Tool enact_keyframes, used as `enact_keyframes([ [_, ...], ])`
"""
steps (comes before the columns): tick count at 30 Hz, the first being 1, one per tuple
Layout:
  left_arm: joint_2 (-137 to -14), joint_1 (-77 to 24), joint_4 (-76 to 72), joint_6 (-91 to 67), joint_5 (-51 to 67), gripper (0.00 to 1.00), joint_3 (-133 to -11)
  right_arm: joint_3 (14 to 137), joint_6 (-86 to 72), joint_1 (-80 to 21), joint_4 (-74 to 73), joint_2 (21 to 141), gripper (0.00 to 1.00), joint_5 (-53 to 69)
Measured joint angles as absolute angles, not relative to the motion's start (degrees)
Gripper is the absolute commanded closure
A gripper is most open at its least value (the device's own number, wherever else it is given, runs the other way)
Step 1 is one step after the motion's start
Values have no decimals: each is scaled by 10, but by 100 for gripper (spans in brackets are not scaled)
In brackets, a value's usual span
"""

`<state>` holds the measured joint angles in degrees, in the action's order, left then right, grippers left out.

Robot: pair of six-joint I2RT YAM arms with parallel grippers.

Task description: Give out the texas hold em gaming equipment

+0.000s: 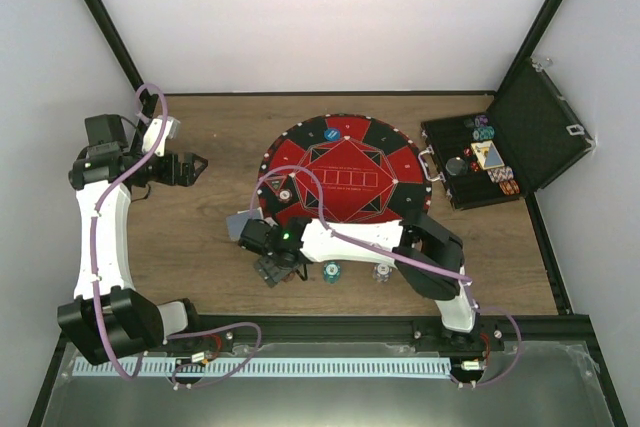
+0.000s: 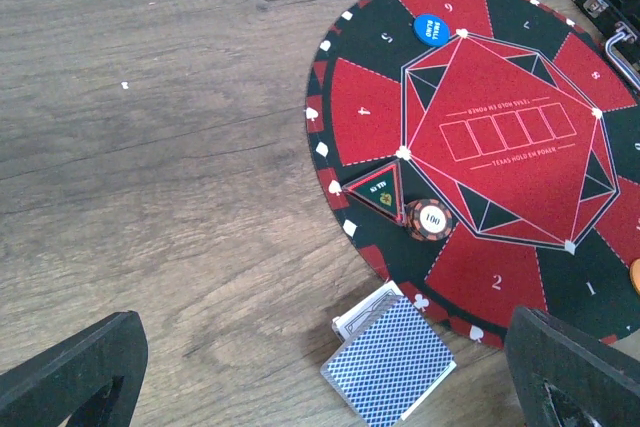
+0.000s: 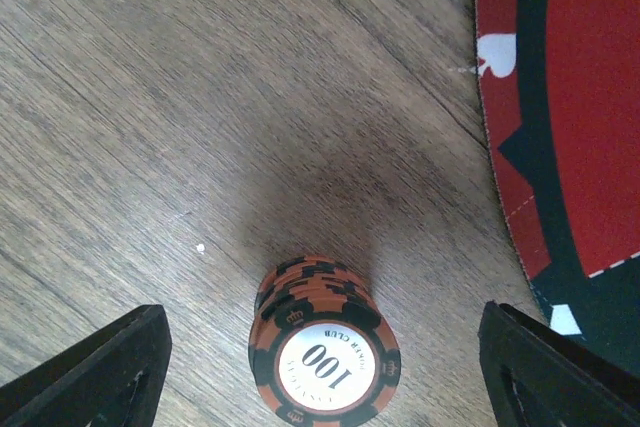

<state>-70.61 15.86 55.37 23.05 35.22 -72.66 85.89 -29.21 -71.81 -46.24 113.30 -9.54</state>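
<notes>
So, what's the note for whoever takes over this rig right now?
Left gripper: jaws open, empty, left of the mat. Right gripper: jaws open either side of a 100 stack on the wood, not touching.
Done: blue chip, second 100 stack and marker on the mat; teal chip on the wood near it.
To do: deck lies undealt at the mat's edge; more chips in the case.

Bright, even, diffuse light from above. Back wall (image 1: 320,17) washed out white. Soft shadow on worktop (image 3: 130,127) beyond orange chip stack (image 3: 322,352). Wood grain sharp in wrist views.
</notes>
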Motion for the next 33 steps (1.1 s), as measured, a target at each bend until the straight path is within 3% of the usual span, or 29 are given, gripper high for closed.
enact_keyframes([
  [7,-704,159,555,232,352,0,-727,838,-305,-718,-449,1133,21,-94],
  [18,-704,159,554,233,352,0,-727,806,-314,-718,-428,1134,42,-79],
  [29,-704,159,554,236,352,0,-727,806,-316,-719,-422,1134,43,-77],
  [33,-703,159,554,239,352,0,-727,806,-316,-720,-422,1134,48,-76],
])
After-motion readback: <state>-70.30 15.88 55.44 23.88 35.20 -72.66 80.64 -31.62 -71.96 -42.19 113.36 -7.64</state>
